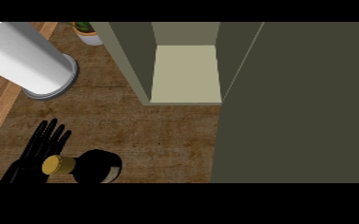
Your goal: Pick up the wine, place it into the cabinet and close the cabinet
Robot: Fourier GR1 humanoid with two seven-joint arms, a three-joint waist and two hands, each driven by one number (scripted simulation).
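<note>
The wine bottle [95,166] stands upright on the wooden counter at the lower left, seen from above: a black body with a gold cap [58,164]. My left hand [38,149] is just left of it, fingers straight and pointing up, open and beside the cap. The cabinet [184,73] sits at the centre back with its pale inner floor showing. Its door [288,104] stands swung out, filling the right side of the view. My right hand does not show.
A grey cylinder [32,59] stands upright in the upper left corner. A small potted plant [88,32] stands at the back beside the cabinet's left wall. Brown counter top [161,133] stretches between the bottle and the cabinet.
</note>
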